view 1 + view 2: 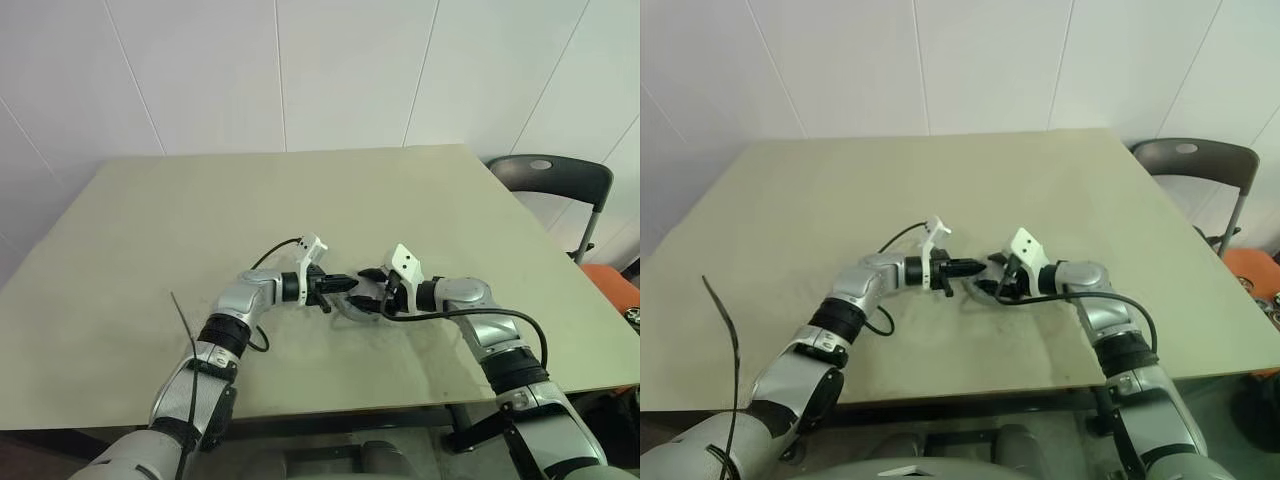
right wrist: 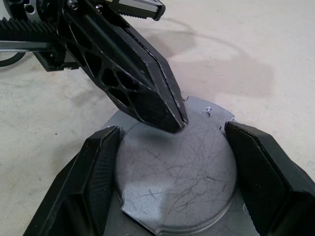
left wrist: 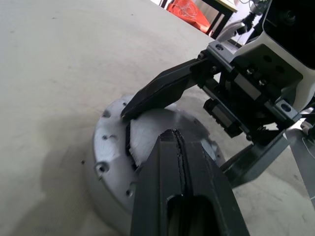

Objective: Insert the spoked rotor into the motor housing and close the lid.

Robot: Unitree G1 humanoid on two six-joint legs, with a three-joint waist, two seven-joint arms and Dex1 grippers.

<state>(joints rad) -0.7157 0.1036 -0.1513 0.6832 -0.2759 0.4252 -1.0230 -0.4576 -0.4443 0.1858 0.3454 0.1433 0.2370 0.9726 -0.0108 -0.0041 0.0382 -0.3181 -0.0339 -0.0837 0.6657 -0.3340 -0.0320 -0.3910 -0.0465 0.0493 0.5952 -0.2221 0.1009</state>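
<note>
Left gripper [image 2: 174, 123] shut, just above my lid [image 2: 177, 182] on the motor housing [image 3: 106, 162] — right gripper [image 2: 172, 172] straddling it wide — closure nearly done.

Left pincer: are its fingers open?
No, the left pincer has its fingers pressed together, tips above the lid.

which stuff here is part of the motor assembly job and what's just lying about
Part of the job:
- round grey metal motor housing on the table
- flat scratched silver-grey lid on top of it
- left gripper, shut, tip at the lid
- right gripper, fingers either side of the lid

Just about:
- beige table
- dark grey chair
</note>
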